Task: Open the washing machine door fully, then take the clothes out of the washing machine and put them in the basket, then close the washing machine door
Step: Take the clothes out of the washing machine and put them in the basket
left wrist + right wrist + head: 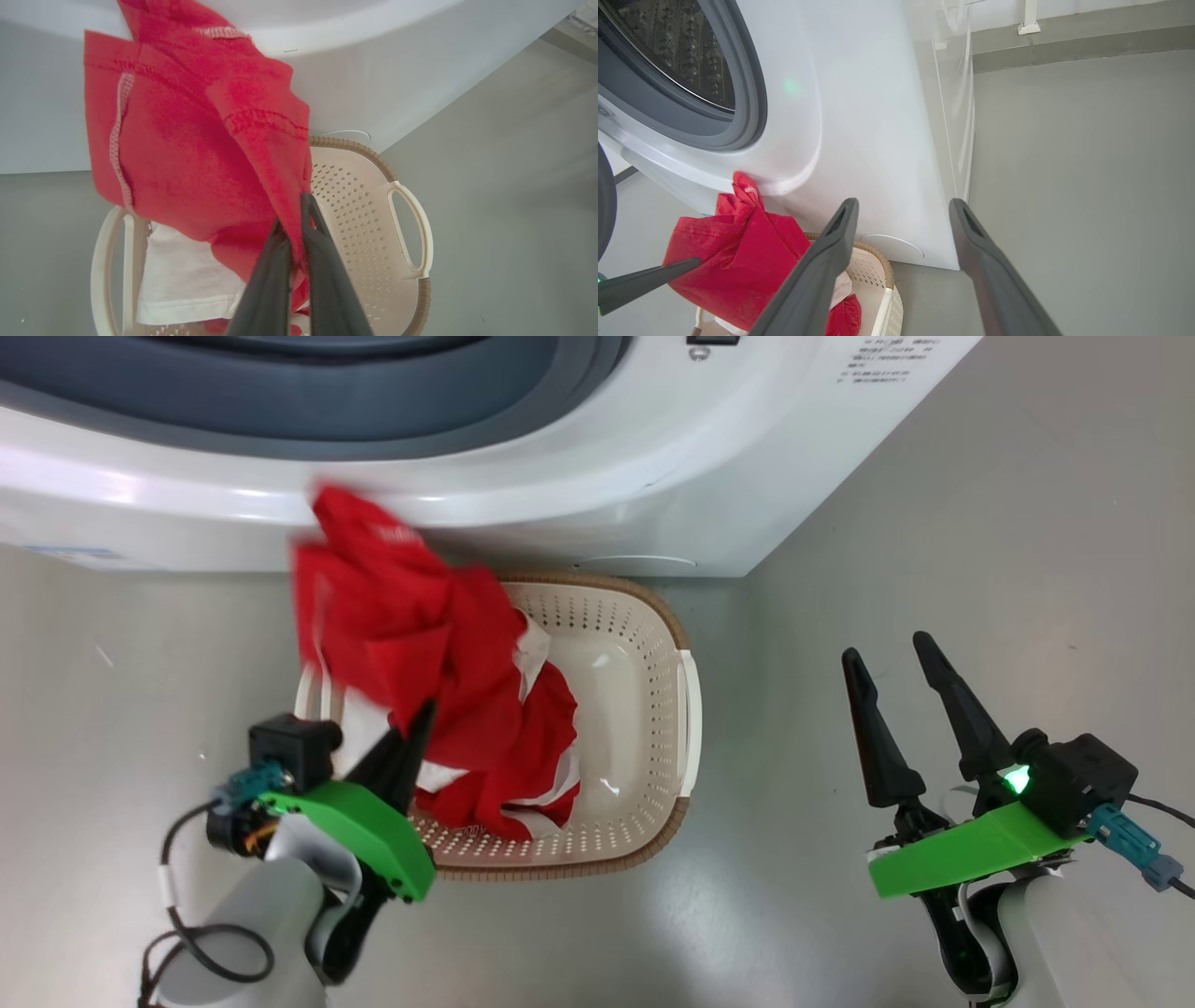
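Note:
My left gripper [422, 714] is shut on a red garment of the clothes [383, 607], which hangs bunched above the left side of the basket [686, 709]. In the left wrist view the fingers [285, 233] pinch the red fabric [196, 140] over the basket [411, 205]. More red and white clothes [532, 747] lie inside it. The washing machine [579, 476] stands just behind, its grey ring and steel drum [668, 51] uncovered. A dark curved rim [605, 196] at the left edge looks like the washing machine door. My right gripper [896, 658] hangs open and empty to the right.
The basket sits on grey floor against the machine's lower front. Bare floor [1027, 523] stretches to the right of the machine and around my right gripper [903, 205]. A wall skirting [1064, 42] runs behind the machine's side.

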`<state>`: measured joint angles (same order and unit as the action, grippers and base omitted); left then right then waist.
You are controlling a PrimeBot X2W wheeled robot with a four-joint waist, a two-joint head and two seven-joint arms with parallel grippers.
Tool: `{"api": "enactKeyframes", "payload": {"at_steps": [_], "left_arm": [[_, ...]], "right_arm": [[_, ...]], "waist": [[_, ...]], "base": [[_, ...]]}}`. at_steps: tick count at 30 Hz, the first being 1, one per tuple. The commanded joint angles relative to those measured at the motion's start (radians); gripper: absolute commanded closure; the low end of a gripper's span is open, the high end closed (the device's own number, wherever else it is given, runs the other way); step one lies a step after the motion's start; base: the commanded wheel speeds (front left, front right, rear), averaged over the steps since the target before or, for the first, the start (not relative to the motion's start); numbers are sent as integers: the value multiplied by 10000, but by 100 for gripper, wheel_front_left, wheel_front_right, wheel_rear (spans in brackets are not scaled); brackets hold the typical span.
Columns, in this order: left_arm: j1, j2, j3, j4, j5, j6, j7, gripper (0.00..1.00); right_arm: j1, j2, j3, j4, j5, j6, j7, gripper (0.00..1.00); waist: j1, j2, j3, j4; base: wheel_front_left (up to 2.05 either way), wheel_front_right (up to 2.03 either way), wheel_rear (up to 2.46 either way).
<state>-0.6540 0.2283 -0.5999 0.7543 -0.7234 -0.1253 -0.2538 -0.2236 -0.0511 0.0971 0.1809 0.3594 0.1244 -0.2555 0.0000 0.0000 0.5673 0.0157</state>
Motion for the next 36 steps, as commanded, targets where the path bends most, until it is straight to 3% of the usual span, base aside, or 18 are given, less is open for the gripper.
{"api": "enactKeyframes", "payload": {"at_steps": [1, 9, 22, 24, 25, 26, 27, 36], "left_arm": [[218, 223, 123, 41, -202, -54, -79, 100], [-312, 84, -862, 1004, -703, -54, -79, 100], [-1228, 264, -808, 1487, -835, -54, -80, 97], [-1257, 268, -717, 1490, -802, -54, -80, 73], [-1258, 264, -680, 1491, -784, -54, -80, 55], [-1262, 265, -636, 1486, -759, -54, -80, 16], [-1263, 265, -586, 1468, -732, -54, -80, 0], [-1030, 225, -143, 1308, -512, -54, -80, 0]], "right_arm": [[235, 9, 255, -224, -99, 63, -63, 0], [60, 9, 254, -338, -91, 63, -63, 0], [-119, 9, 193, -460, -66, 63, -63, 0], [-135, 9, 177, -453, -62, 63, -63, 0], [-138, 9, 173, -447, -63, 63, -63, 0], [-138, 9, 168, -441, -66, 63, -63, 0], [-141, 9, 164, -435, -70, 63, -63, 0], [-114, 9, 161, -316, -88, 63, -63, 0]], "waist": [[0, 0, 103, -32], [0, 0, 646, -183], [0, 0, 1138, -325], [0, 0, 1143, -320], [0, 0, 1135, -315], [0, 0, 1126, -306], [0, 0, 1113, -298], [0, 0, 772, -223]], "base": [[0, 0, 0], [0, 0, 0], [0, 0, 0], [0, 0, 0], [0, 0, 0], [0, 0, 0], [0, 0, 0], [0, 0, 0]]}}
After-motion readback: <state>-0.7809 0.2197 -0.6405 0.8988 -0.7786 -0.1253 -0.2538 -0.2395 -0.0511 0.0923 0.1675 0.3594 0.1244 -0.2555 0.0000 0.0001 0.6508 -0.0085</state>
